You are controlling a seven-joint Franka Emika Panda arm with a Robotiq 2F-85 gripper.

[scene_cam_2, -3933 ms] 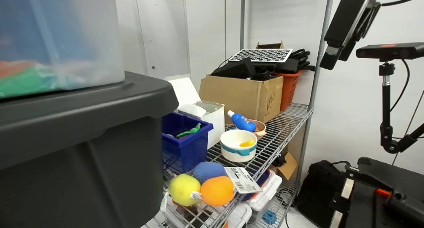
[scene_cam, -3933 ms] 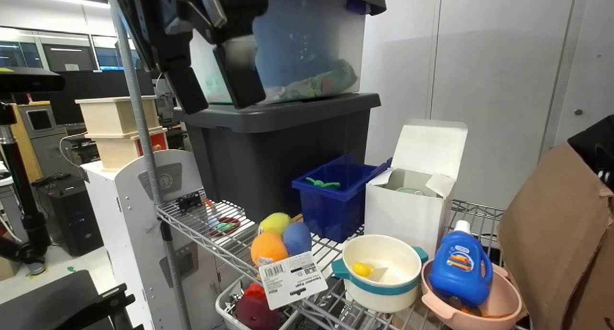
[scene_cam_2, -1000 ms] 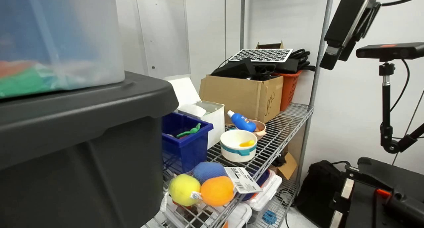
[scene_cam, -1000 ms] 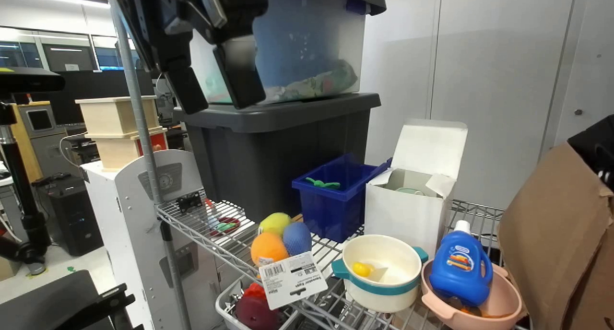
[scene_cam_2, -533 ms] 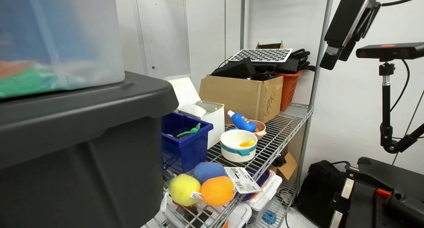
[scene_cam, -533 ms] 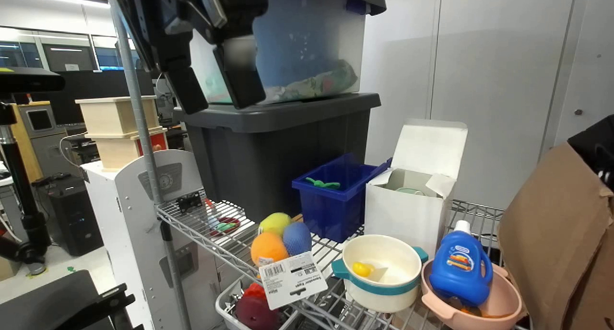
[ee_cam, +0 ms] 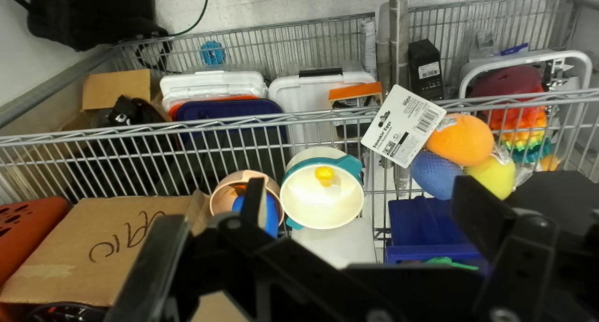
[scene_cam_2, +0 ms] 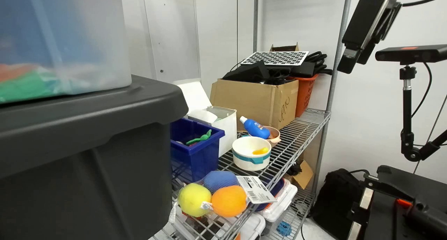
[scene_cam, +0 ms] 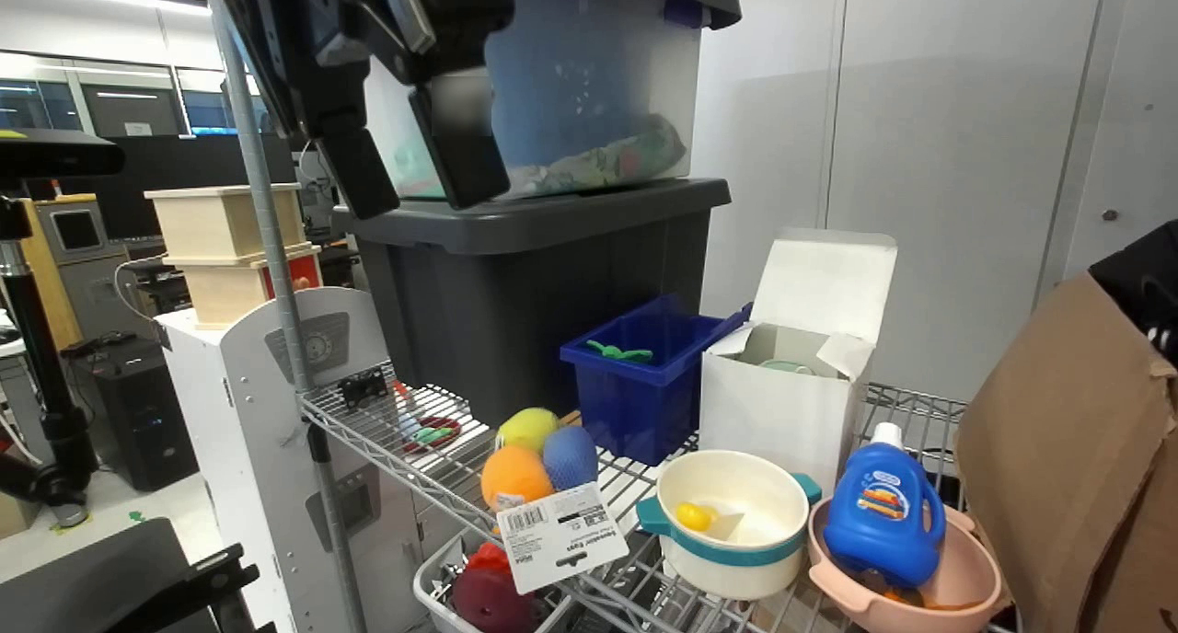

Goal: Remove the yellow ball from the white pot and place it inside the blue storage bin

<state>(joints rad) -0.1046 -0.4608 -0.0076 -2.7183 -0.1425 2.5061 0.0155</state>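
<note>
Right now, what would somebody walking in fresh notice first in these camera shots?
The black gripper probably wins, hanging open at the top of an exterior view. Next come the orange, yellow and blue toys near the blue storage bin. The small yellow ball also stands out inside the white pot.

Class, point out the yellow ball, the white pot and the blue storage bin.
Yellow ball [ee_cam: 324, 173]: wrist view, visible middle.
White pot [ee_cam: 323, 204]: wrist view, bare inside.
Blue storage bin [scene_cam: 632, 414]: in an exterior view, outer wall.
</note>
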